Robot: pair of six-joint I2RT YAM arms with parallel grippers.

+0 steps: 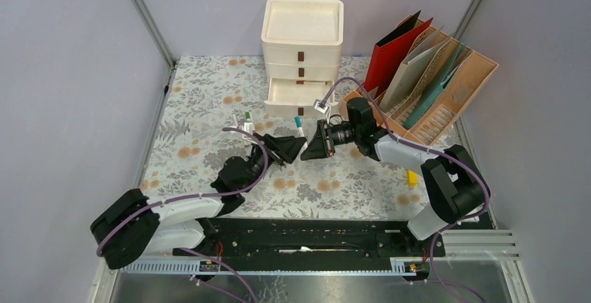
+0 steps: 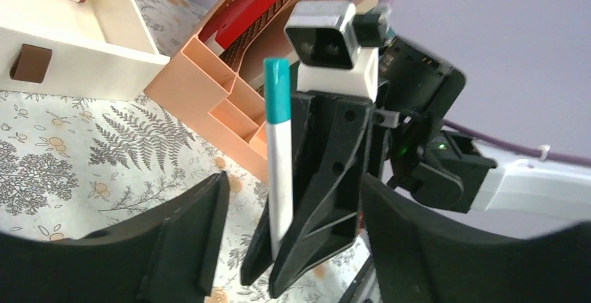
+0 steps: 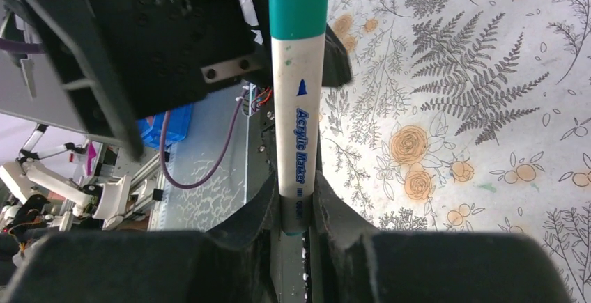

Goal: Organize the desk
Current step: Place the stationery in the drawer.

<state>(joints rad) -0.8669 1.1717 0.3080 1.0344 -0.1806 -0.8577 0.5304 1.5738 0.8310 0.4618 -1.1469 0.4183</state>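
A white acrylic marker [image 3: 298, 108] with a teal cap is held roughly level above the middle of the desk [image 1: 202, 101]. My right gripper [image 3: 296, 205] is shut on the end away from the cap, and both fingers press its barrel. My left gripper [image 2: 293, 184] faces it tip to tip, open, with its fingers [image 2: 202, 226] spread apart on both sides of the marker [image 2: 279, 171] and not touching it. From above, the two grippers meet at the marker [image 1: 300, 133], the left one [image 1: 286, 150] coming from the left and the right one [image 1: 311, 145] from the right.
A cream drawer unit [image 1: 303, 45] stands at the back, with its lower drawer [image 1: 293, 94] pulled open. An orange file organizer [image 1: 432, 87] with folders stands at the back right. A green-capped marker [image 1: 247, 120] lies left of the grippers. A small yellow object [image 1: 412, 176] lies near the right arm.
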